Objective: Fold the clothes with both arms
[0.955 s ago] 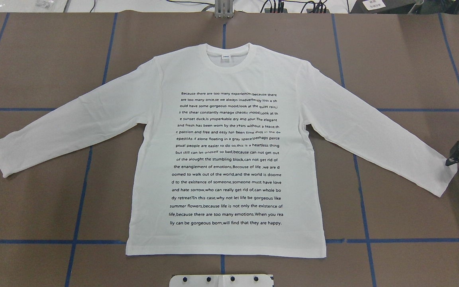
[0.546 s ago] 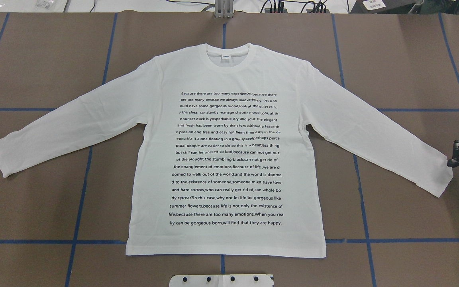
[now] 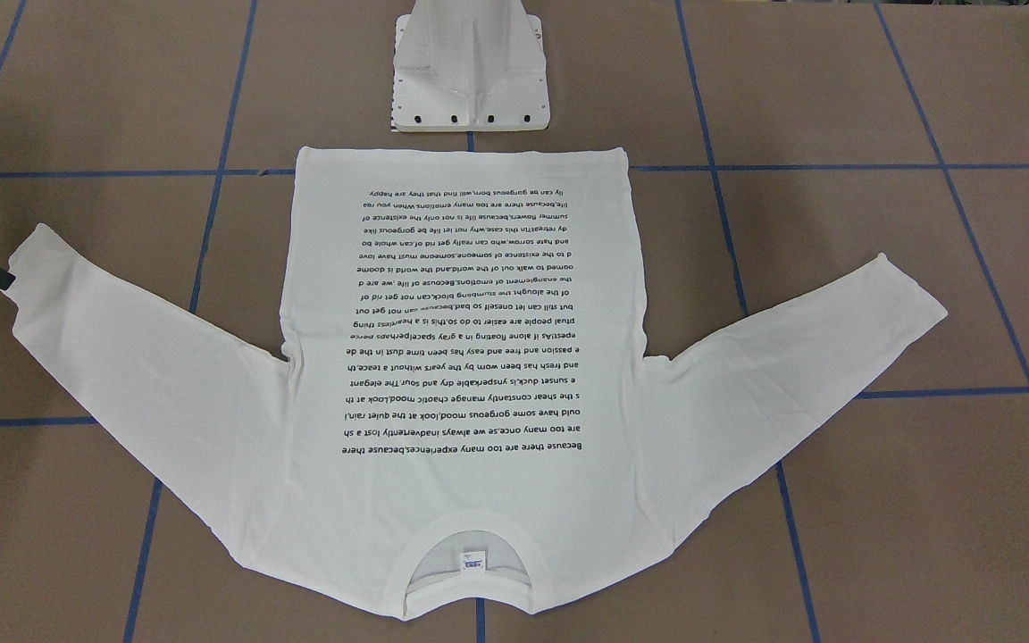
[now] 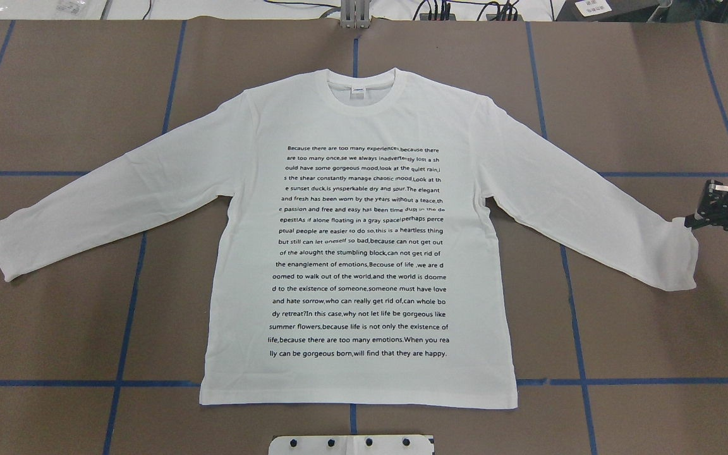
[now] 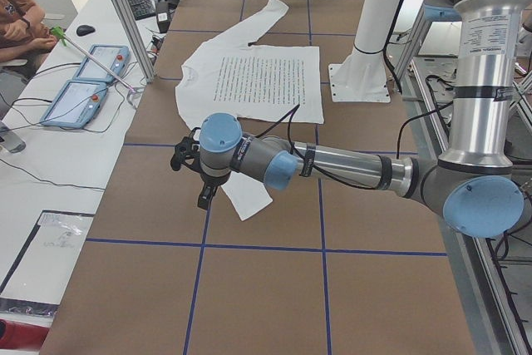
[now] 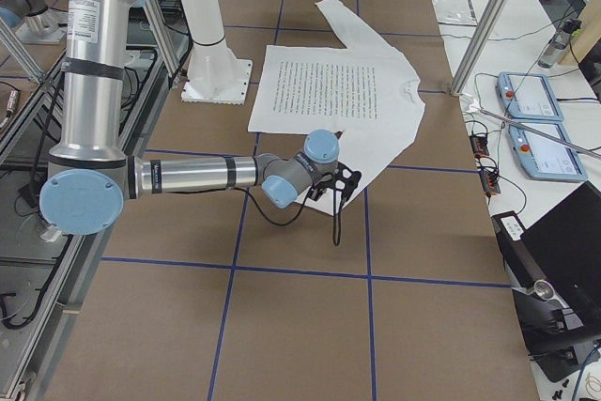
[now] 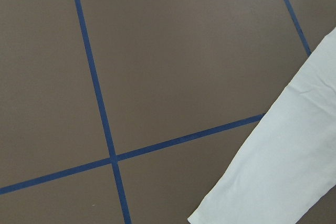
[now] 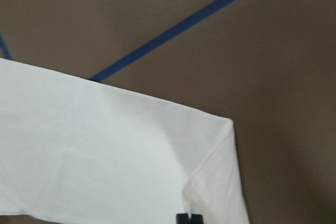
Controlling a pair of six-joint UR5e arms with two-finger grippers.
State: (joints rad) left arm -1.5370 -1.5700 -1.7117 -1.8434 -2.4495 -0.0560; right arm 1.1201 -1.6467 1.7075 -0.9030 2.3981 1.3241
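The white long-sleeved T-shirt (image 4: 357, 253) lies flat on the brown table, printed text up, collar (image 4: 361, 91) away from the robot. My right gripper (image 4: 689, 221) is shut on the corner of the right-hand sleeve's cuff (image 4: 680, 253) and holds it raised, with the cuff bunched and curled. The gripper also shows at the left edge of the front-facing view (image 3: 4, 279). My left gripper (image 5: 202, 197) hovers beside the other sleeve's cuff (image 5: 248, 201). It shows only in the left side view, so I cannot tell whether it is open. That cuff (image 7: 273, 182) shows in the left wrist view, flat.
The white pedestal base (image 3: 470, 80) stands just behind the shirt's hem. Blue tape lines (image 4: 130, 297) cross the brown table. A side table with control tablets (image 5: 83, 81) and a seated operator (image 5: 21, 18) lies beyond the collar side.
My right gripper has moved inward and away from the robot with the cuff corner in it. The sleeve end has followed and bunched. The rest of the shirt has not moved.
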